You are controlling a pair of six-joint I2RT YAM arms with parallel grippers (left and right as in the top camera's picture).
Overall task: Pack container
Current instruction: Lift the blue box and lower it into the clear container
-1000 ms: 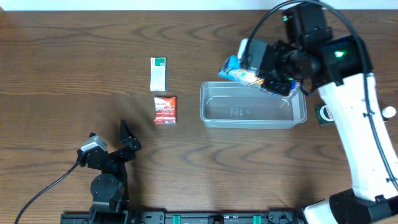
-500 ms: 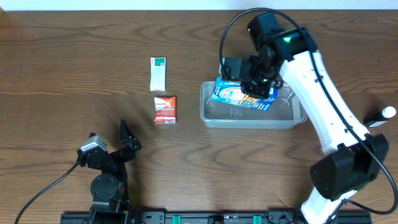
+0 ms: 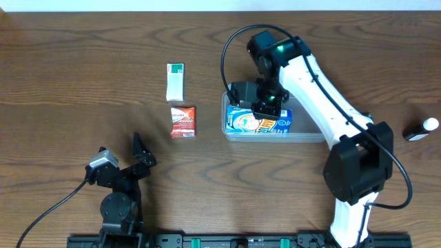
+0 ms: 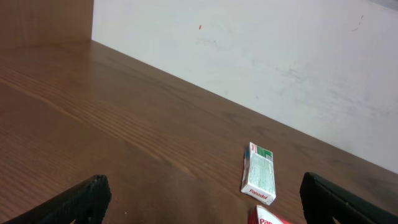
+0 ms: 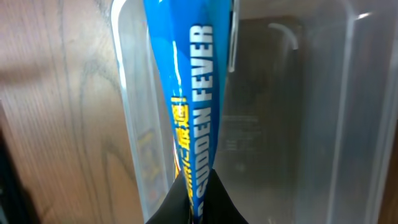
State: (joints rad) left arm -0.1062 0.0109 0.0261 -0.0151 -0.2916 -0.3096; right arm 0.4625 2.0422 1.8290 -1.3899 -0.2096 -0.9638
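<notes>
The container (image 3: 303,136), a clear rectangular tub, stands right of the table's middle. My right gripper (image 3: 266,109) is shut on the edge of a blue snack packet (image 3: 256,122), which hangs down into the tub's left half. In the right wrist view the packet (image 5: 193,118) runs up from the shut gripper (image 5: 198,194) beside the container's left wall (image 5: 127,112). My left gripper (image 3: 120,148) rests open near the front left, holding nothing; its view shows it (image 4: 205,208) with a white-and-green box and the edge of a red box on the wood beyond the fingers.
A white-and-green box (image 3: 176,81) (image 4: 258,174) and a red box (image 3: 183,122) (image 4: 270,216) lie left of the tub. A small black item with a white cap (image 3: 420,129) lies at the far right. A wall rises behind the table's far edge.
My right arm has swung left and down, carrying the blue packet from over the middle of the tub's back edge into its left half. The left arm has not moved.
</notes>
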